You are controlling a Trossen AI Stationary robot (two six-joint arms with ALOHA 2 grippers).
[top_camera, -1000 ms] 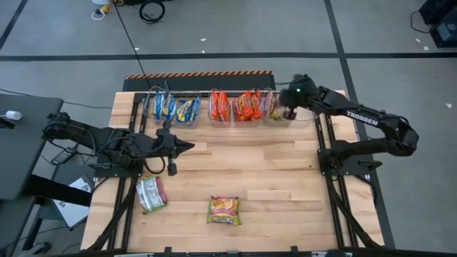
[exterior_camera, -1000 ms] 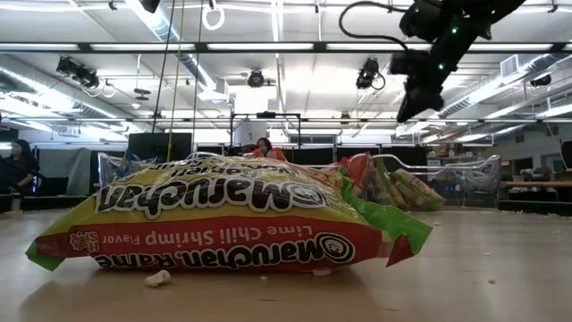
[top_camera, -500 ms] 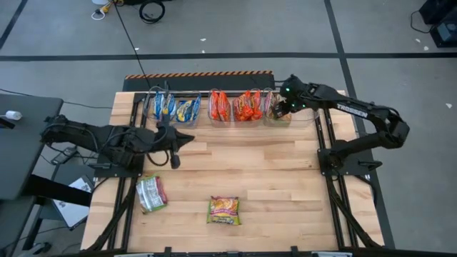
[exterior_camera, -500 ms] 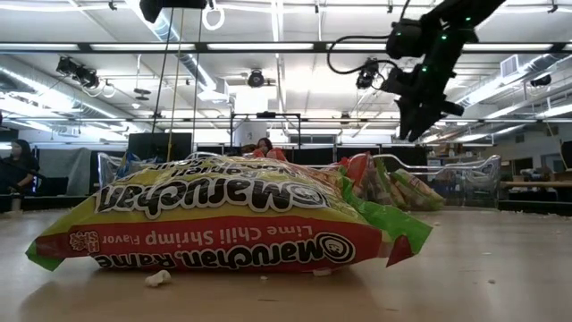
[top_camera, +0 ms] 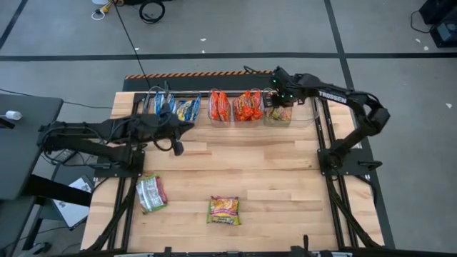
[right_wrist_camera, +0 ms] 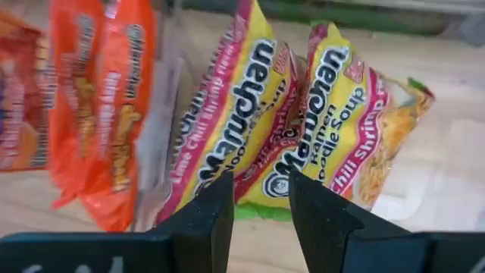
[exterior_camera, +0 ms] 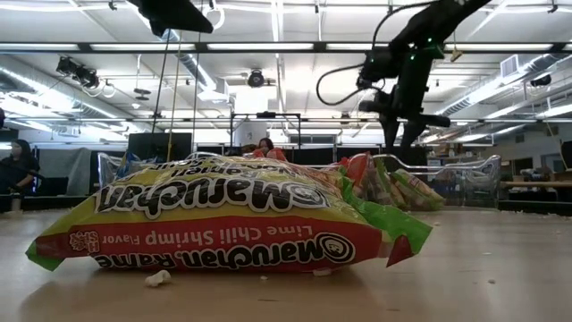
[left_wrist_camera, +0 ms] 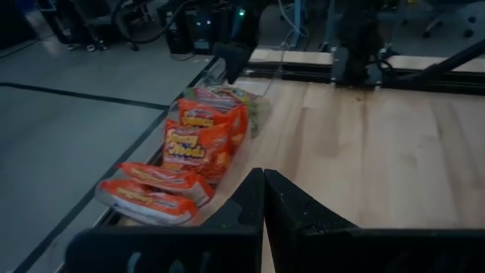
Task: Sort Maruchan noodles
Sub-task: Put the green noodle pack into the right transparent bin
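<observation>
"Maruchan Ramen Lime Chili Shrimp" packets (right_wrist_camera: pixel 303 144) lie below the slightly parted right gripper (right_wrist_camera: pixel 258 205); the left gripper (left_wrist_camera: pixel 263 189) is pressed together.

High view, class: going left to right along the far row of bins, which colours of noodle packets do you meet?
Blue-yellow packets → orange-red packets → yellow-green packets, with the right gripper above them.
</observation>
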